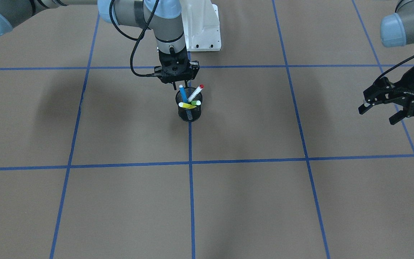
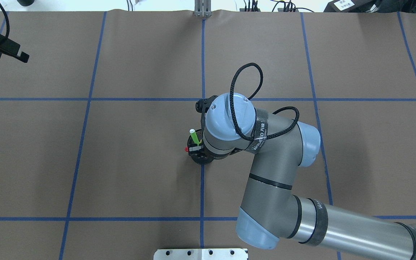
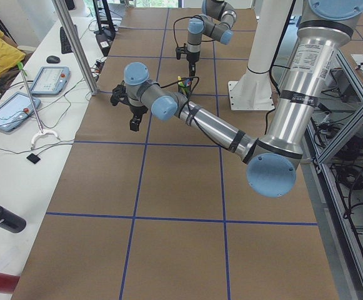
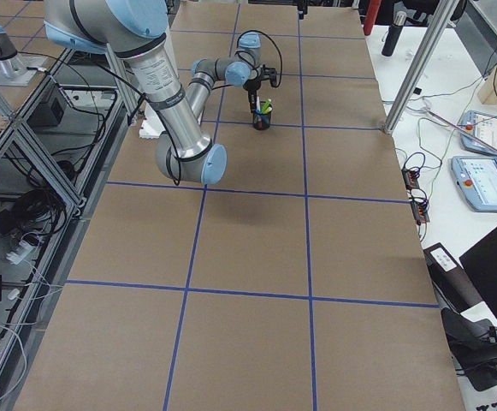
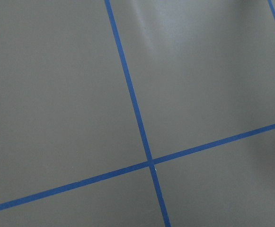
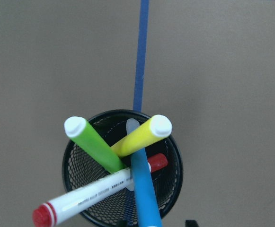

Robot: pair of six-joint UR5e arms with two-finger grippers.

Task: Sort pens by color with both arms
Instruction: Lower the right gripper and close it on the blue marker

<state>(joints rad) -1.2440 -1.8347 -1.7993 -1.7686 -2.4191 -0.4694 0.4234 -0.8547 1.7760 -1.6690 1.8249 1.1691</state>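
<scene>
A black mesh cup point(image 1: 189, 112) stands on the table's centre line and holds all four pens. The blue pen point(image 1: 183, 94) and the white pen with red ends point(image 1: 195, 92) stick up highest. The yellow pen point(image 1: 187, 105) and the light green pen point(image 1: 197, 103) lean lower. My right gripper point(image 1: 176, 85) hangs just above the cup, open, its tips on either side of the blue pen's point(image 6: 144, 189) top end without closing on it. The right wrist view shows the green pen point(image 6: 93, 144), yellow pen point(image 6: 142, 137) and red-ended pen point(image 6: 80, 198). My left gripper point(image 1: 377, 114) is open and empty, far off to the side.
Brown table paper with a grid of blue tape lines point(image 5: 150, 163). The white bolted base pedestal point(image 1: 203, 32) stands behind the cup. In the overhead view my right arm point(image 2: 265, 173) covers most of the cup point(image 2: 197, 157). Tablets and cables lie beyond the table's far edge.
</scene>
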